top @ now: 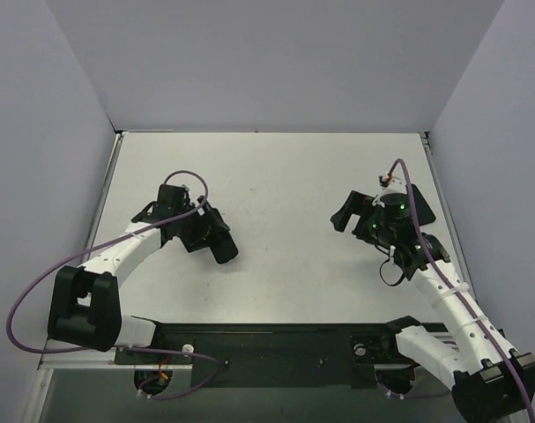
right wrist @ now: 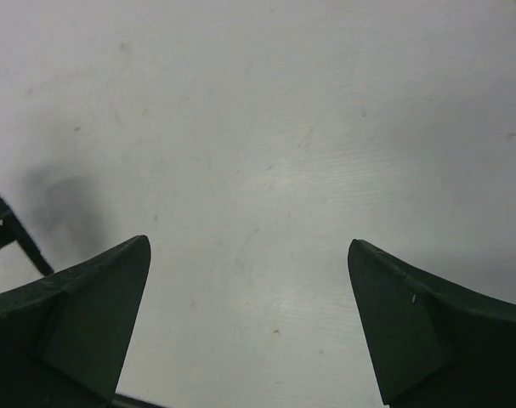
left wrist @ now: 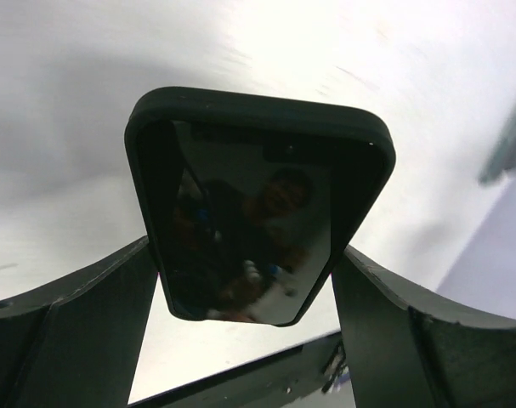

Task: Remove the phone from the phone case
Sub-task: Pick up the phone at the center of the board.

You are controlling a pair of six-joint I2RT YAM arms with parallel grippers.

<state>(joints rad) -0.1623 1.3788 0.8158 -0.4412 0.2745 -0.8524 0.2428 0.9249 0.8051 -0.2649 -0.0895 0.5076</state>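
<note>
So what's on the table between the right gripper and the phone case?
Nothing: the top view shows bare table between the open right gripper and the phone case in the left gripper.

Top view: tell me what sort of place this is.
Probably a robot lab test cell: bare white table, plain grey walls around it, left arm and right arm bolted at its near edge.

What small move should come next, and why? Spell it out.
Probably bring the right tool across toward the left tool. The left one seems to clamp the phone case by its sides, phone still inside, far end free; the right stands open over the table, holding nothing.
</note>
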